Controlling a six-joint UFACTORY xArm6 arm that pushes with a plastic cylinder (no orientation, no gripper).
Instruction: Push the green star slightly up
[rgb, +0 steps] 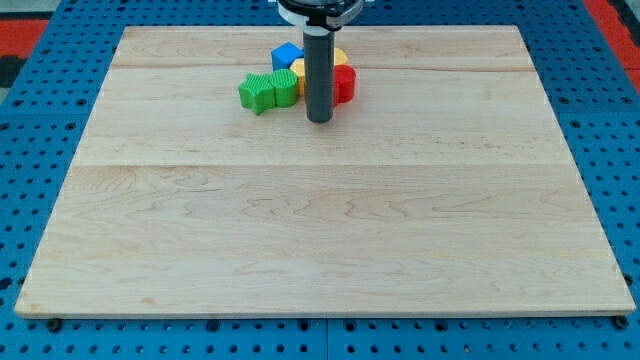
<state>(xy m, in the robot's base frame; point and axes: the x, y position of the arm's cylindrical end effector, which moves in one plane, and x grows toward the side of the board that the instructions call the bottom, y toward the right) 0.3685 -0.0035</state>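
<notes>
A green star (258, 92) lies near the view's top, left of centre, on the wooden board (320, 230). A second green block (285, 88) touches its right side. Behind them sit a blue block (287, 56), a yellow block (300, 70) and a red block (343, 84), packed in one cluster. My tip (319, 120) rests on the board at the cluster's near edge, between the second green block and the red one, about two blocks' widths to the right of the green star and slightly lower. The rod hides part of the yellow and red blocks.
The board lies on a blue pegboard surface (30, 150) that surrounds it on all sides. Red strips (612, 20) show at the view's top corners.
</notes>
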